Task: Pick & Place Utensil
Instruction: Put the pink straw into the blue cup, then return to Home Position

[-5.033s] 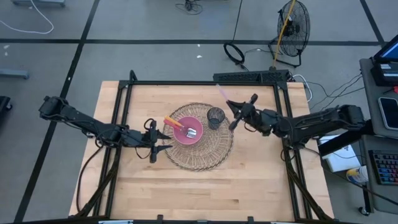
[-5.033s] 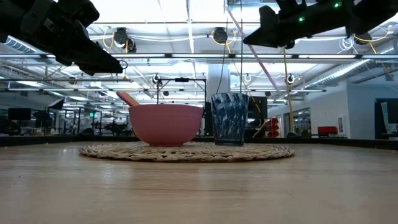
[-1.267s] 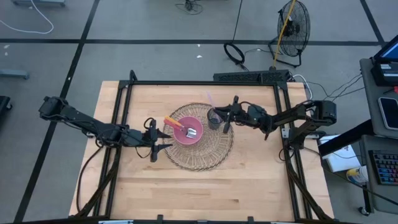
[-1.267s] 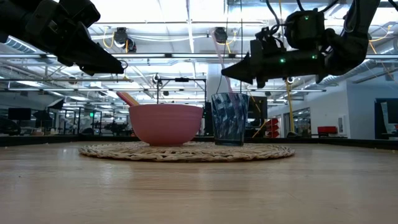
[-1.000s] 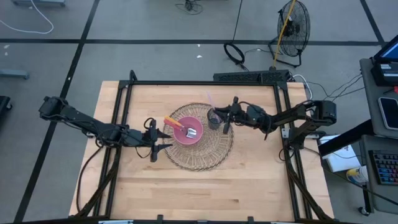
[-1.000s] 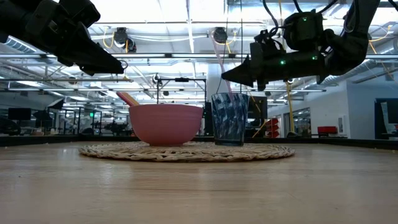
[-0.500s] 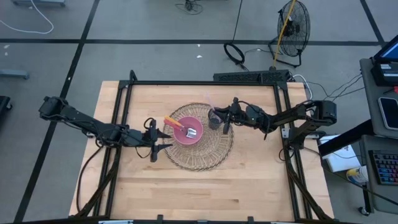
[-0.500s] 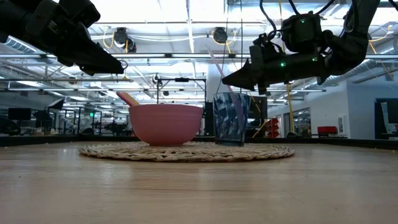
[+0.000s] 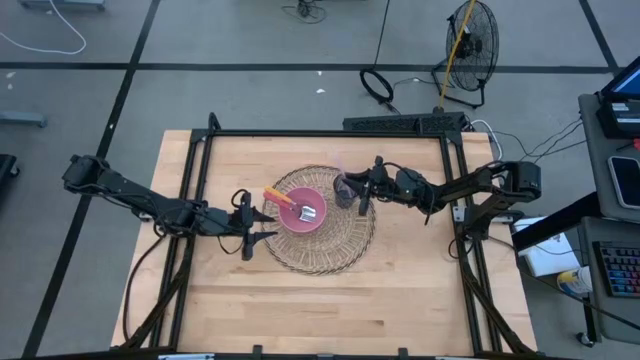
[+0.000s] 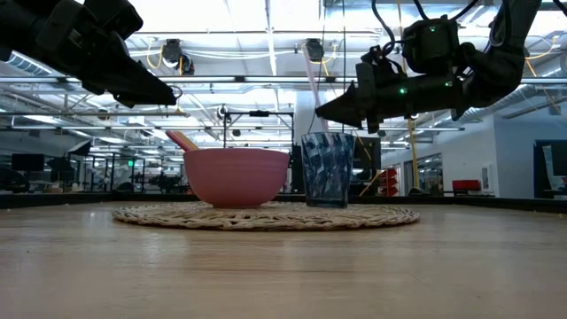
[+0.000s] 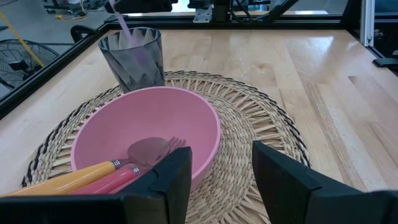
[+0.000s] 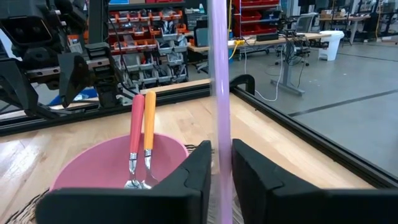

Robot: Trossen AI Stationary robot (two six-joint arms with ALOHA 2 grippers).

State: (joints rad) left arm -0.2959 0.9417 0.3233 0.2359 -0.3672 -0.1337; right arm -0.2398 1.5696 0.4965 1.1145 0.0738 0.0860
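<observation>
**A:** Since five seconds back your right end effector (image 9: 364, 190) has come in from off the woven placemat (image 9: 322, 256) to the dark cup (image 9: 345, 189), and the purple utensil (image 10: 311, 69), tilted half a second ago, now stands upright in that cup.

**B:** Is it let go?

**A:** You cannot tell. The straw runs straight up through the end effector in the right wrist view; grip or release is not clear. It hangs just at 3 o'clock of the cup, above its rim.

**B:** And your other arm?

**A:** Your left end effector (image 9: 268, 225) hovers at 9 o'clock of the pink bowl (image 9: 303, 213), jaws wide, holding nothing.

**B:** What's in the bowl?

**A:** You have an orange-handled utensil (image 12: 149, 127) and a pink-handled one (image 12: 136, 130) lying side by side. The cup sits at 2 o'clock of the bowl, both on the placemat on the table (image 9: 400, 295).
</observation>
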